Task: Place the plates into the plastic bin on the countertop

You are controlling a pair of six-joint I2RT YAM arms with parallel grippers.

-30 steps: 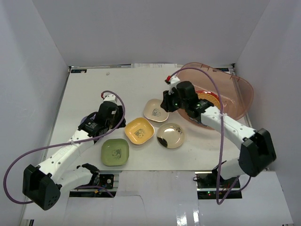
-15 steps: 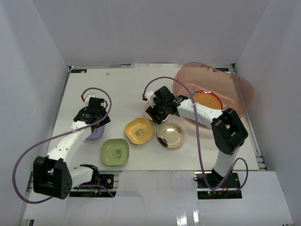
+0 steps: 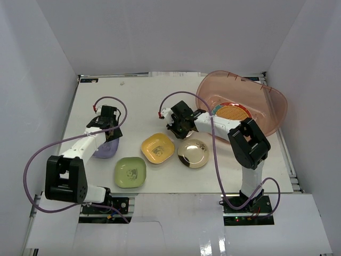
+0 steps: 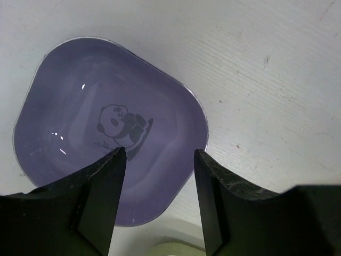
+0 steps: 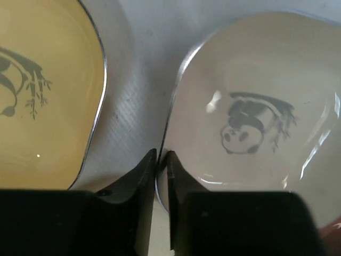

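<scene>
The squarish cream plate (image 5: 250, 106) with a panda print lies on the white countertop (image 3: 138, 101). My right gripper (image 5: 162, 156) is shut on its left rim, one finger inside and one outside. In the top view that gripper (image 3: 178, 125) hides most of the cream plate. The lavender plate (image 4: 106, 128) lies at the left, and my left gripper (image 4: 158, 154) hangs open over its near edge, touching nothing. The yellow plate (image 3: 157, 148), gold plate (image 3: 193, 153) and green plate (image 3: 130, 172) lie in the middle. The pinkish plastic bin (image 3: 277, 98) at the back right holds the orange woven plate (image 3: 233, 112).
White walls close in the countertop on three sides. The yellow plate (image 5: 42, 90) sits a narrow gap to the left of the cream plate. A purple cable loops over each arm.
My right arm came down to the cream plate and its jaws closed on the rim. My left arm swung left and settled over the lavender plate.
</scene>
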